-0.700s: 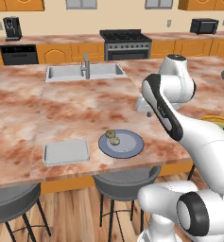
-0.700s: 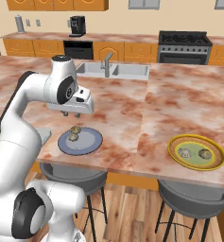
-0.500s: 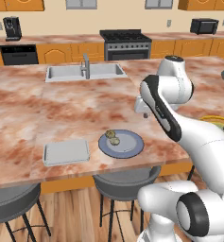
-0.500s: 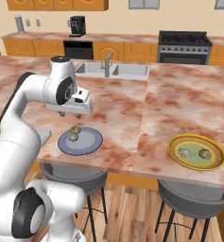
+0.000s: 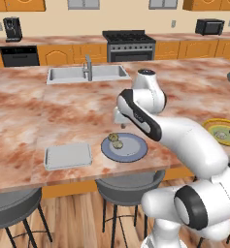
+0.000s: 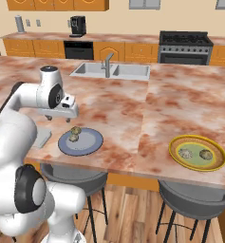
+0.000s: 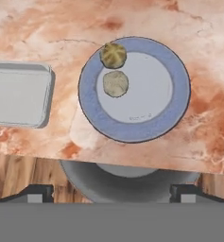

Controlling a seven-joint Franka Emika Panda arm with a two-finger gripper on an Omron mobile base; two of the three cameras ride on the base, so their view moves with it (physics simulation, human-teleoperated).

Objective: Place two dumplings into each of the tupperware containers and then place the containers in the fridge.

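The arm is at the very start of the loading step, judging by the pale grey tupperware container (image 7: 18,93) lying bare on the table (image 7: 198,56) while both dumplings (image 7: 116,83) sit untouched on the blue-grey plate (image 7: 179,90). The gripper (image 5: 119,117) hovers above the plate's far-left part with its jaws spread wide and nothing between them. In the hand view one dumpling rests on the plate's rim at about eleven o'clock and the other just inside it, the two nearly touching; the container lies at nine o'clock from the plate, just beside it but apart. The next move likely calls for a straight descent over one dumpling, with the jaws turned so they close on it without nudging its neighbour. In the right base view a yellow-rimmed plate (image 6: 174,146) with two more dumplings sits well apart at three o'clock, near the table's edge. A sink (image 5: 82,73) lies at twelve o'clock, and stools (image 5: 128,183) stand below the near edge; nothing blocks the short path to the container.
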